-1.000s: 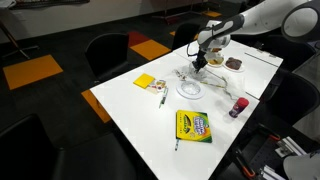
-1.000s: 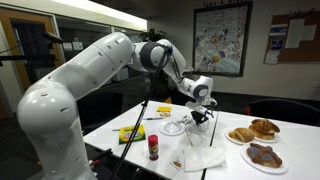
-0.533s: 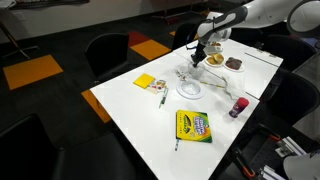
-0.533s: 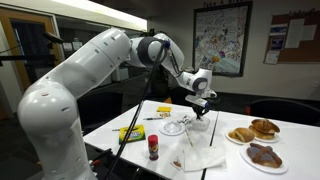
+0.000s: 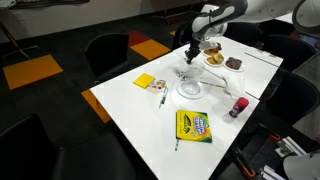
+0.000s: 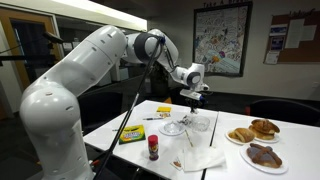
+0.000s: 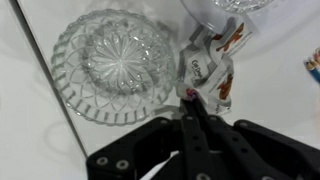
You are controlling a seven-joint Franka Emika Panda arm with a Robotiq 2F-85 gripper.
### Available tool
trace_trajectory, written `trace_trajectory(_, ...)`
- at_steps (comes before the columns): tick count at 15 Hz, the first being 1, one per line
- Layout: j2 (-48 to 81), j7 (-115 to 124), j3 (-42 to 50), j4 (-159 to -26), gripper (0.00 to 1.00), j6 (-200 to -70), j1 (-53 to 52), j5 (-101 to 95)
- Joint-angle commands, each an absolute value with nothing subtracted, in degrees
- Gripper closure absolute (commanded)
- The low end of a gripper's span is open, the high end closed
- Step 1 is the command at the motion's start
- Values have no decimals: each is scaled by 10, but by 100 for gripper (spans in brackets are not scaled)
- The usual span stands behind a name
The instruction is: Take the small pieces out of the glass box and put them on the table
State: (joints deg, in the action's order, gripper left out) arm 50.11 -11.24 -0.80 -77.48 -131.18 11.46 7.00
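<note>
Small wrapped pieces (image 7: 208,72) hang pinched in our closed jaws, held beside the glass box (image 6: 204,122) near the worktop's (image 5: 150,110) far edge. We judge that setting them down is still left.

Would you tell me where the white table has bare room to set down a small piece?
The widest bare stretch of the white table lies between the yellow notepad and the yellow-green crayon box. It is crowded around the round cut-glass dish and the pastry plates.
</note>
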Motion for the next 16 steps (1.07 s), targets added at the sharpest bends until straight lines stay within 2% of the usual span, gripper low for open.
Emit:
trace_trajectory(1,516,-154,-27,-784,99,-1326,107,62)
trace_trajectory(2,524,-162,-31,-780,99,-1324,104,62)
trace_trajectory(3,533,-170,-35,-775,89,-1313,103,62)
trace_trajectory(4,539,-173,-36,-773,70,-1306,102,61)
trace_trajectory(14,469,-144,11,-799,0,-1317,100,2)
trace_trajectory(16,459,-145,10,-795,0,-1320,105,7)
